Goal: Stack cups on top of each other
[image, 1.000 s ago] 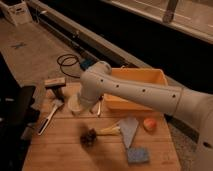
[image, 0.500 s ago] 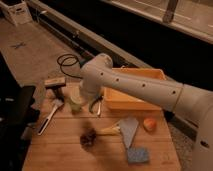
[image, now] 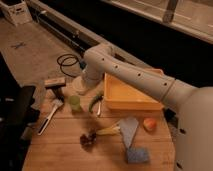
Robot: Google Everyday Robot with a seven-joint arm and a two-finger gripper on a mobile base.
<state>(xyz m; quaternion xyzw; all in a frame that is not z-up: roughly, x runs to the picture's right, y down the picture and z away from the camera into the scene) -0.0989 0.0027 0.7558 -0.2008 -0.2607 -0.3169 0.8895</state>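
The smaller translucent light green plastic cup (image: 75,102) stands upright on the wooden desk (image: 65,150), toward its far-left corner, with its mouth open upward. The wider, round-rimmed cream-white plastic cup (image: 77,86) sits just beyond it, nearer the desk's far edge. It is tilted and, as far as can be seen, lifted off the boards. The two cups are near each other but apart, and neither sits inside the other.

Much of the cream-white plastic cup is covered. Its right side disappears behind the wrist of the white robot arm (image: 135,75), and its base cannot be made out. The arm itself is cut off at the right edge of the view, and the desk's near edge runs out at the bottom. A dark tufted lump (image: 88,140) lies toward the near edge of the desk — what it is cannot be told.

The tool (image: 85,89) hangs over the far-left part of the desk, just left of the large yellow rectangular tub (image: 131,95) that stands along the far edge. Its fingers are pressed together, pinching the wall of the cream-white plastic cup. It does not touch the green cup. An orange ball-like thing (image: 149,123) lies near the right edge, well apart from both cups.
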